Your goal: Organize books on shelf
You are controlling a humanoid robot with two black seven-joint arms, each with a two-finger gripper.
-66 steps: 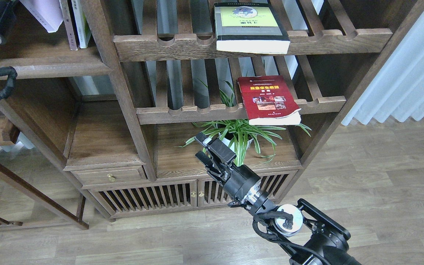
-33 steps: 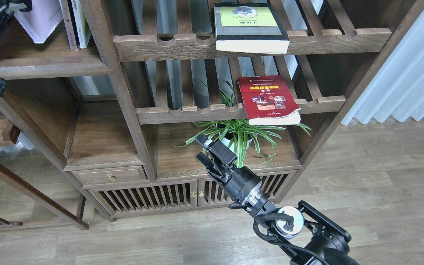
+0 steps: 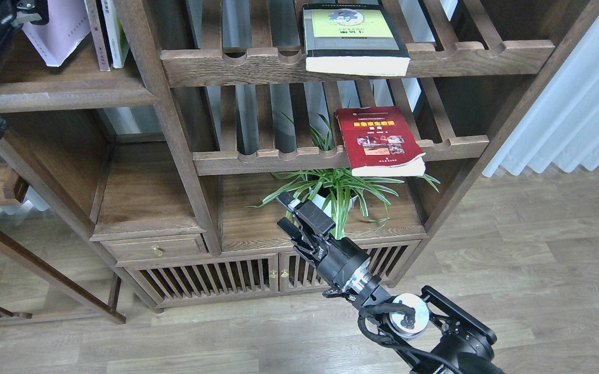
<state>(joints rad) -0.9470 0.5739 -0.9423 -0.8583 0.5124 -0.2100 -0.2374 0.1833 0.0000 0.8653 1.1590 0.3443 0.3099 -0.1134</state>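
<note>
The pale lavender book (image 3: 63, 34) stands tilted at the top left, its lower corner just above the dark-brown plank shelf (image 3: 65, 93). My left gripper (image 3: 26, 10), partly cut off by the top edge, is closed on the book's upper left part. Two thin books (image 3: 106, 31) stand upright right of it. The red book (image 3: 380, 139) lies flat on the lower slatted rack. The thick yellow-green-and-black book (image 3: 354, 39) lies on the upper slatted rack. My right gripper (image 3: 286, 212) is open and empty, low in front of the bookcase, left of the plant.
A potted spider plant (image 3: 338, 195) stands in the lower right compartment, just beyond my right gripper. Below are a small drawer (image 3: 156, 248) and slatted cabinet doors (image 3: 211, 280). A white curtain (image 3: 574, 104) hangs at the right. Wooden floor lies in front.
My left gripper has come further into view at the top left and the lavender book has moved down toward the plank shelf. The right arm has barely shifted.
</note>
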